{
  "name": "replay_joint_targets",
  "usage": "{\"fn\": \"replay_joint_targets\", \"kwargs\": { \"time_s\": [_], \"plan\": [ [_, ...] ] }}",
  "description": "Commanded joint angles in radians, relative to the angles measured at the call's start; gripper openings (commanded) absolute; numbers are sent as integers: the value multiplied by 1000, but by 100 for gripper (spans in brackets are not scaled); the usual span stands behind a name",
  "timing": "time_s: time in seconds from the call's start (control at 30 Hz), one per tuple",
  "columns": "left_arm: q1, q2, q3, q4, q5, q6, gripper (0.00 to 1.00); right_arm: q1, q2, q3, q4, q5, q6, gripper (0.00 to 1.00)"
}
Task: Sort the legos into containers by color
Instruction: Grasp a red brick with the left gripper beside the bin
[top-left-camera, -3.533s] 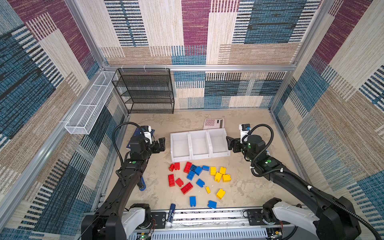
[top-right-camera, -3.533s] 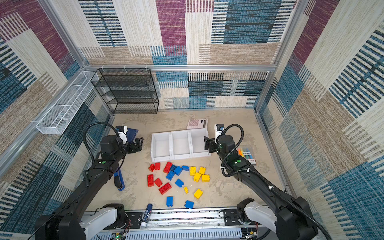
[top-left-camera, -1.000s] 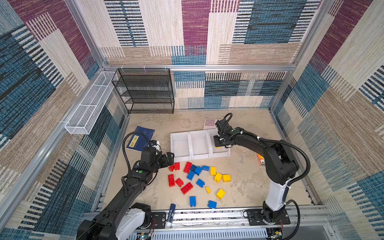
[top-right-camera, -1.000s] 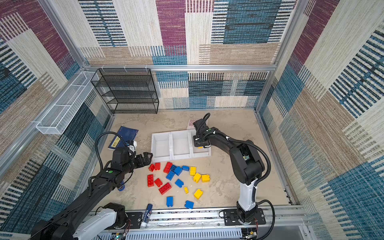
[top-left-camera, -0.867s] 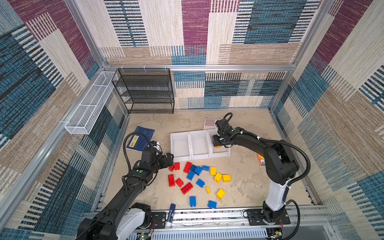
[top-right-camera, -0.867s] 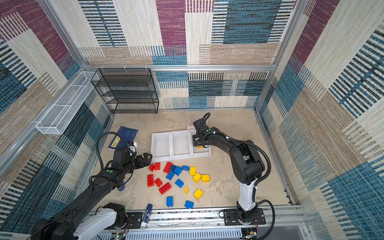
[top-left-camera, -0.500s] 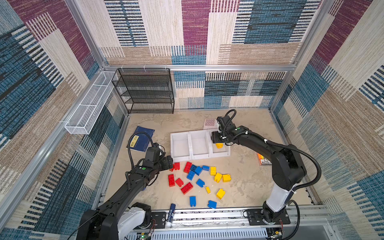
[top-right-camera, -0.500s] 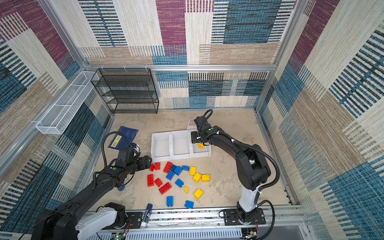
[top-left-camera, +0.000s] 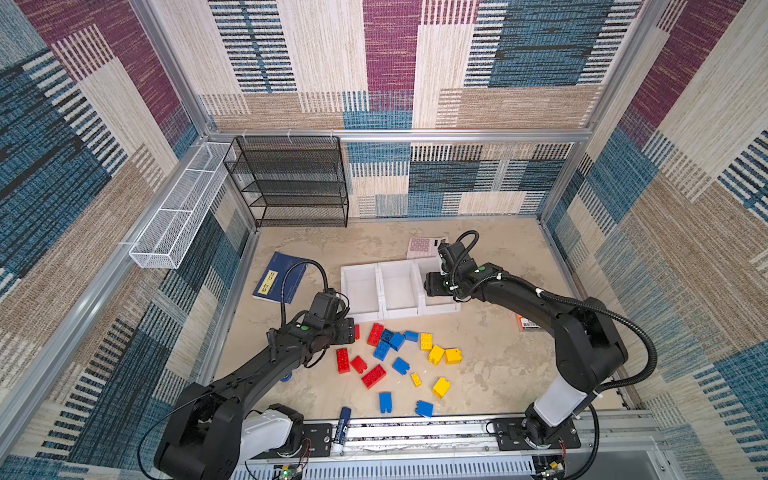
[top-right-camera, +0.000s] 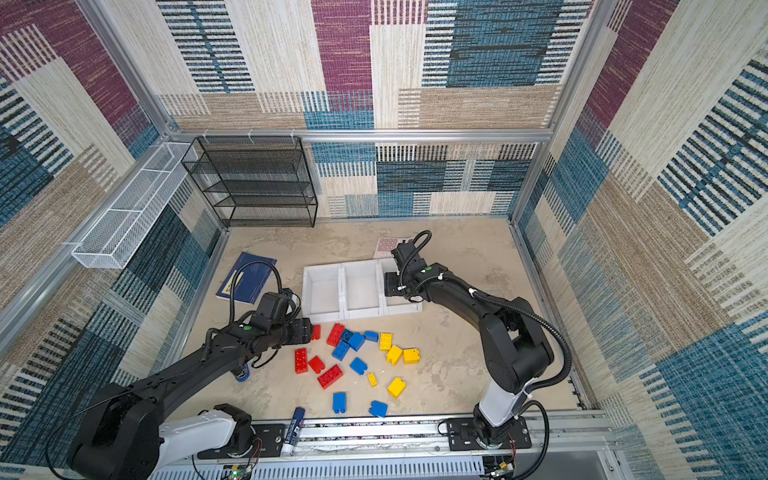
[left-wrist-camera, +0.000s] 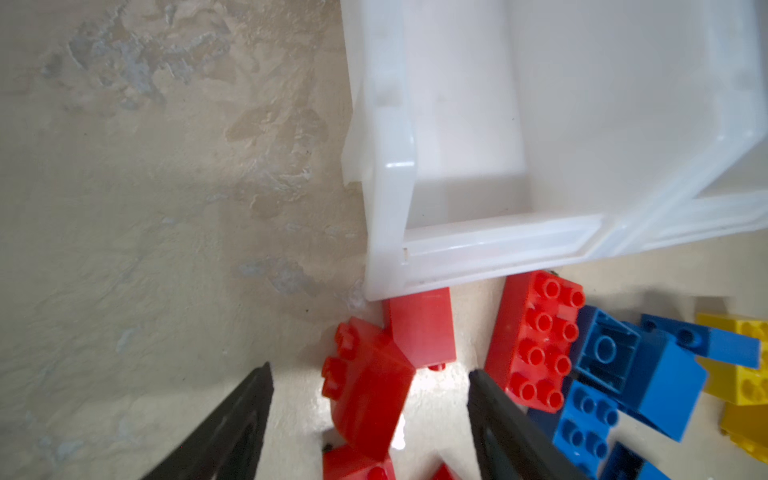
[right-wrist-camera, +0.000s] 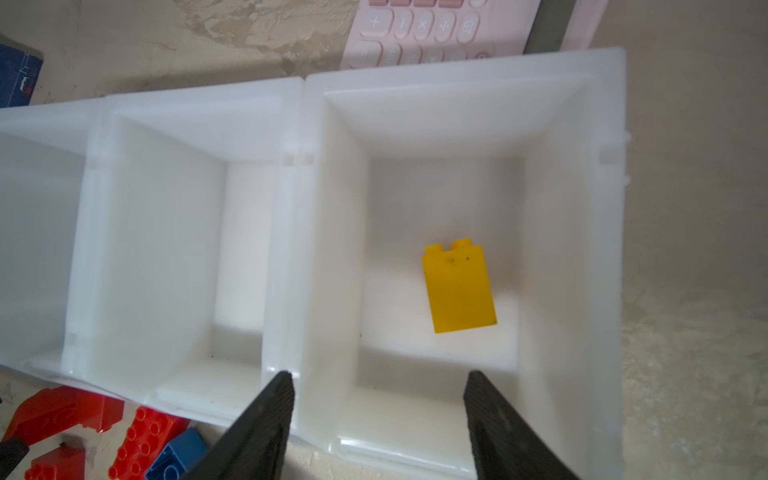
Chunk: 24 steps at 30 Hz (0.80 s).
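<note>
My right arm (top-left-camera: 519, 295) hides much of the rightmost of the containers (top-left-camera: 360, 316), mid-tabletop. Right gripper (right-wrist-camera: 378, 374) hangs released above it, a yellow brick (right-wrist-camera: 459, 289) lying inside. Left gripper (left-wrist-camera: 369, 370), unclenched, straddles a red brick (left-wrist-camera: 365, 399); loose legos (top-left-camera: 374, 376) scatter toward the near edge.

Blue, maroon and beige patchwork walls (top-left-camera: 374, 62) enclose a mottled beige surface (top-left-camera: 498, 374). A black mesh rack (top-left-camera: 291, 183) stands at its far left corner; a white wire basket (top-left-camera: 178, 220) hangs on the left wall.
</note>
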Motion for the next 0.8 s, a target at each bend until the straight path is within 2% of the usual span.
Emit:
{"fn": "replay_joint_targets", "kwargs": {
  "time_s": [0.0, 0.27, 0.77],
  "plan": [
    [-5, 34, 22, -29, -39, 32, 73, 3, -20, -13, 37, -1, 24, 68],
    [-24, 97, 44, -29, -14, 47, 60, 5, -39, -22, 31, 3, 31, 68],
    [-53, 107, 33, -25, -11, 52, 39, 17, -72, -55, 28, 4, 46, 68]
  ]
}}
